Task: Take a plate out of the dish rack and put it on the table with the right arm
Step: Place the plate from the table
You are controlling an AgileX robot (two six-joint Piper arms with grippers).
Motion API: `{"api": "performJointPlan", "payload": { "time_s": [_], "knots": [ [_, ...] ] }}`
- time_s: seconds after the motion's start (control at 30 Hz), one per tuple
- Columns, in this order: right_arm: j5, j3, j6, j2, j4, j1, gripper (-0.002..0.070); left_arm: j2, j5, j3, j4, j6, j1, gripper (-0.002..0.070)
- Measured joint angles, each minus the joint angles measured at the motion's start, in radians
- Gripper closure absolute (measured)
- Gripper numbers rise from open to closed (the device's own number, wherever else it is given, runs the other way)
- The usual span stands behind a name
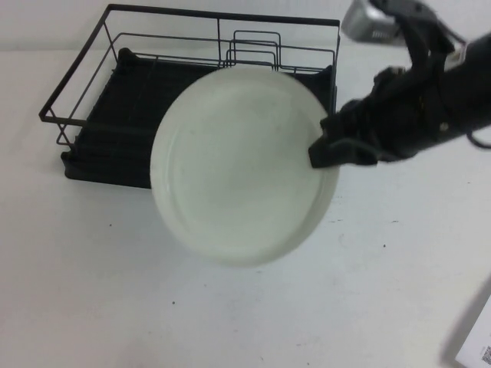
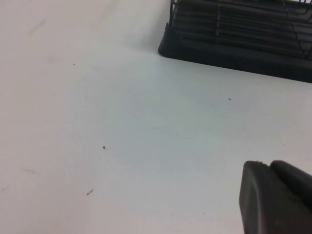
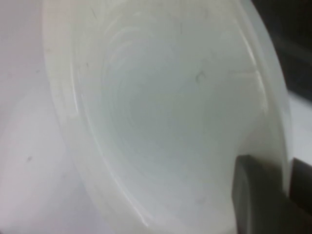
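A round white plate (image 1: 238,165) hangs tilted above the table (image 1: 92,291), in front of the black wire dish rack (image 1: 115,115) and covering the rack's right front part. My right gripper (image 1: 326,149) is shut on the plate's right rim, and the black right arm reaches in from the right. In the right wrist view the plate (image 3: 170,122) fills the picture, with the rim pinched in my right gripper (image 3: 287,168). My left gripper (image 2: 268,165) hovers low over bare table, fingers together and holding nothing, with the rack's base (image 2: 234,48) ahead of it.
Upright wire dividers (image 1: 253,46) stand at the rack's back. A silver-grey fitting is part of the right arm at the far right. A white sheet's corner (image 1: 479,337) shows at the near right edge. White table stretches along the front.
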Motion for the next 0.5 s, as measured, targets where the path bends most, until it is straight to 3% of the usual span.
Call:
{"api": "performJointPlan", "payload": {
  "time_s": [0.2, 0.5],
  "knots": [
    [-0.160, 0.268, 0.018, -0.021, 0.168, 0.066, 0.0629, 0.000, 0.000, 0.000, 0.000, 0.000, 0.000, 0.0680],
    [-0.255, 0.301, 0.020, 0.138, 0.256, 0.066, 0.0629, 0.000, 0.000, 0.000, 0.000, 0.000, 0.000, 0.0680]
  ]
}}
